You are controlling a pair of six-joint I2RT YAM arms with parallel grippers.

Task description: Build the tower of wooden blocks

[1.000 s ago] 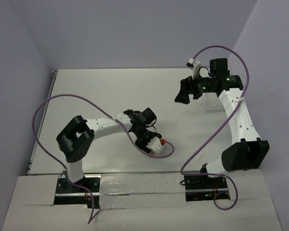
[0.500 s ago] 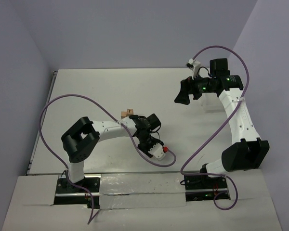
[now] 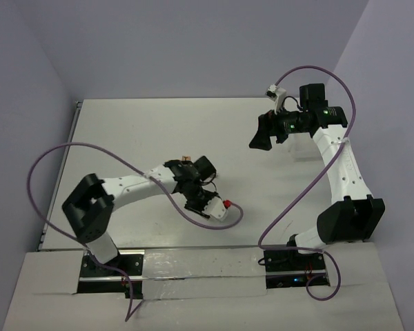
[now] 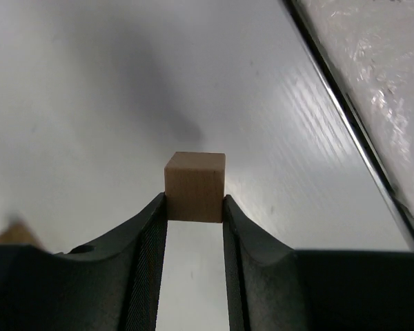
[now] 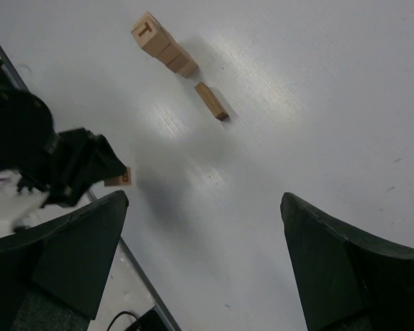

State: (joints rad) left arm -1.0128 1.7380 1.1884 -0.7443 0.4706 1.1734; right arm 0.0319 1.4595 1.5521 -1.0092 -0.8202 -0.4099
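Fingers (image 4: 148,241) of L gripper (image 4: 194,210) are pinched on a wooden cube (image 4: 194,186); R gripper (image 5: 201,203) is held spread wide above the table (image 5: 297,103), w/ tower (image 5: 162,45) & flat cuboid (image 5: 212,101) seen below.

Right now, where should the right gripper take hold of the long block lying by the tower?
Across its two long sides at mid-length, from straight above. The long block lies flat, apart from the tower, one end toward it, so fingers closing across its narrow width should stay off the stack.
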